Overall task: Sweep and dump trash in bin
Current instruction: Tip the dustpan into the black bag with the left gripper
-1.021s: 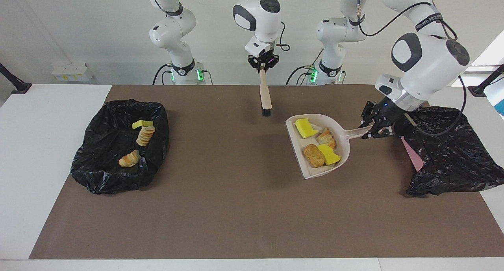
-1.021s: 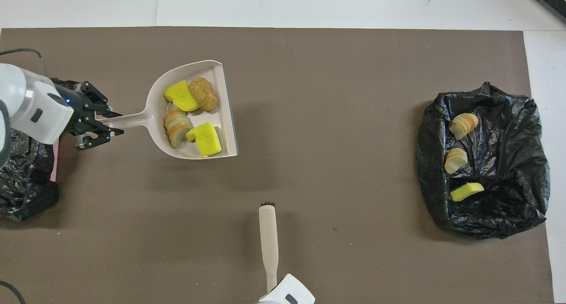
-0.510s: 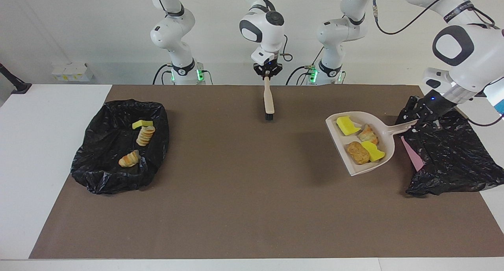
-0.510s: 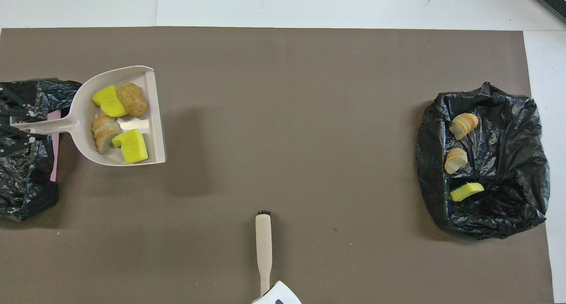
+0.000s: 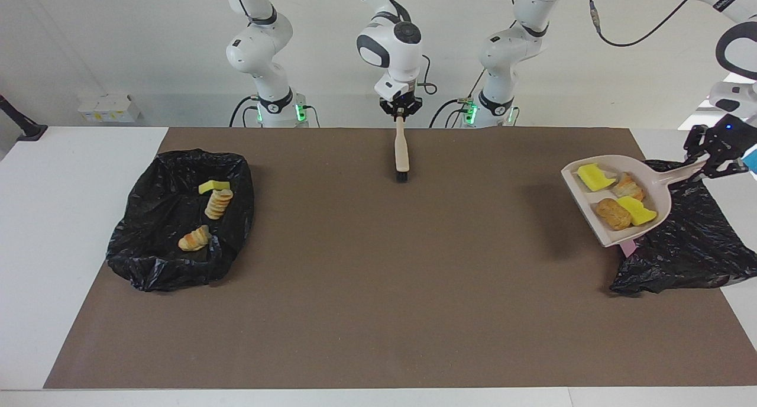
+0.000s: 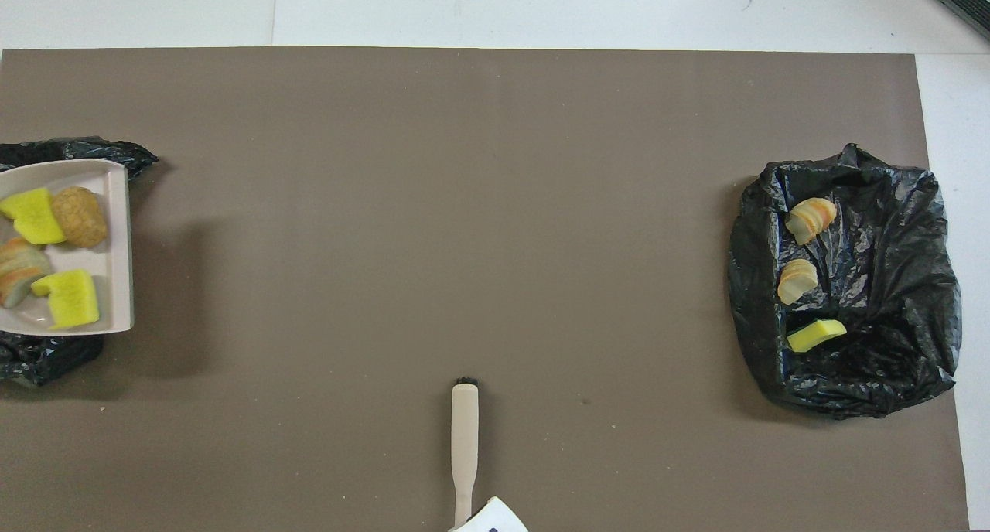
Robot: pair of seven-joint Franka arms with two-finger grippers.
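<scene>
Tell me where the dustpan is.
The dustpan, loaded with trash, is held up by the left tool over the black bag at the left arm's end.

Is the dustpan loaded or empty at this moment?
Loaded. The dustpan holds four pieces of trash, two yellow and two brown, and the left gripper holds it over a black bag.

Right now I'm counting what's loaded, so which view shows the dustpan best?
The facing view: the whole dustpan shows, handle in the left tool, four trash pieces inside. The overhead view cuts it off at the edge.
</scene>
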